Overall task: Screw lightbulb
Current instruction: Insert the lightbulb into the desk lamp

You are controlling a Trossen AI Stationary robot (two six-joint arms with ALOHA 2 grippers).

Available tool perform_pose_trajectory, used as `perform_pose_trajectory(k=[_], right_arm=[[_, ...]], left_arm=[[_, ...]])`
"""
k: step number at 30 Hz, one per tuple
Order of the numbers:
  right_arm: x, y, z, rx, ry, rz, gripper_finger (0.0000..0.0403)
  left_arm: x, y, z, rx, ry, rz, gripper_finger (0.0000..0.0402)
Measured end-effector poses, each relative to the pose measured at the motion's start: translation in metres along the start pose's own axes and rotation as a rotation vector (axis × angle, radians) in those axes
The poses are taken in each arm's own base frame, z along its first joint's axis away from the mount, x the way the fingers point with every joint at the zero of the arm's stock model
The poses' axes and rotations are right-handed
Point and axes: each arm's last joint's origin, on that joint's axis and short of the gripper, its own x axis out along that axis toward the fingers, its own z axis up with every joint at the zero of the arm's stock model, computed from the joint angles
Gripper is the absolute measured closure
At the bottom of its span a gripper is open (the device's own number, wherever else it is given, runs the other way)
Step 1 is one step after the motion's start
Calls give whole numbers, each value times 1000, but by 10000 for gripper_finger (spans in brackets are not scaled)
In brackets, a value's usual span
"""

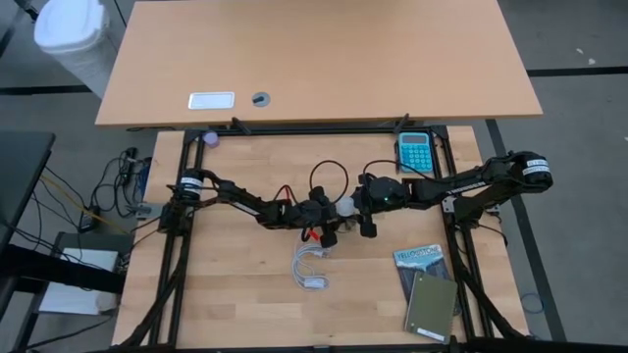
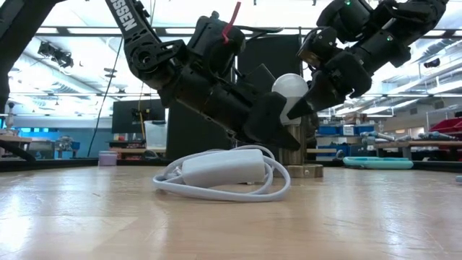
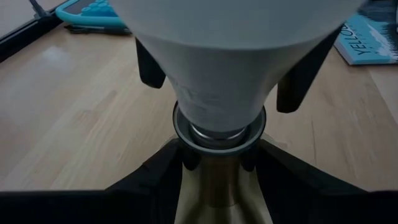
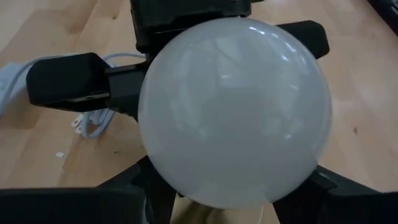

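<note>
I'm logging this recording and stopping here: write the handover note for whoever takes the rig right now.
Left gripper: shut on the brass socket stem at table centre, holding it upright.
Right gripper: fingers on either side of the lightbulb, closing around its globe; a firm hold is not certain.
Lightbulb: upright, its neck seated in the socket collar.
White cord with its inline switch lies coiled on the table just in front.
Done: bulb placed in the socket.
Left: likely finish turning it home, then release both grippers; how far it is threaded cannot be seen.
</note>
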Motion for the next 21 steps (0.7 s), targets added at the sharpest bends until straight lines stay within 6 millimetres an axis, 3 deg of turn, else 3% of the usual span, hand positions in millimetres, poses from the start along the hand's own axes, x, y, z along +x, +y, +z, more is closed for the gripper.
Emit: perform_pose_trajectory(k=[13, 21], right_arm=[[0, -1, -1, 18, 10, -21, 188], [0, 0, -3, -5, 40, -16, 140]], left_arm=[[0, 0, 0, -23, -9, 18, 213], [0, 0, 0, -22, -9, 18, 213]])
